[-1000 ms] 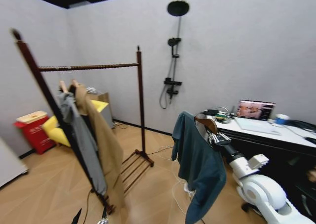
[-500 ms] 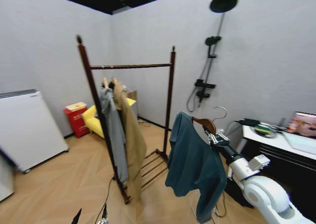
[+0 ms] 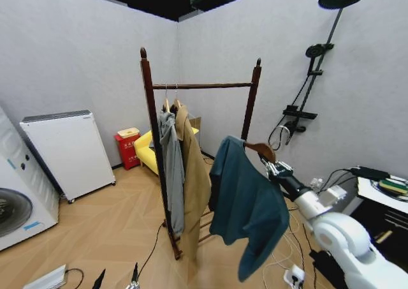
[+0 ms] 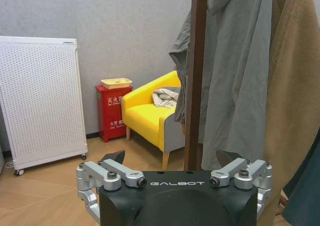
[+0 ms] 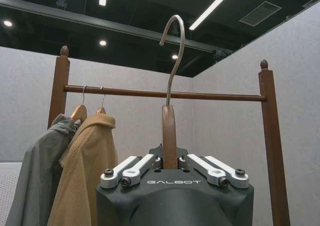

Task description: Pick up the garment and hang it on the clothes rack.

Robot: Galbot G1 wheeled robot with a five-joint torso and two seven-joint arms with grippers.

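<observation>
Here my right gripper (image 5: 170, 167) is clamped on the neck of the brown wooden hanger (image 5: 169, 133), whose metal hook (image 5: 172, 56) stands upright, level with but apart from the top rail of the tall dark reddish-brown wooden clothes rack (image 5: 165, 93). From my head, the dark teal-blue long-sleeved garment (image 3: 245, 203) drapes off that hanger in the air, just beside the rack's right post. A grey hooded jacket (image 3: 171, 168) and a long tan coat (image 3: 194, 174) hang at the rail's left end. My left gripper (image 4: 175, 168) sits low with fingers spread, holding nothing, facing the rack's post, a yellow armchair (image 4: 147, 117) and a red bin (image 4: 114, 111).
</observation>
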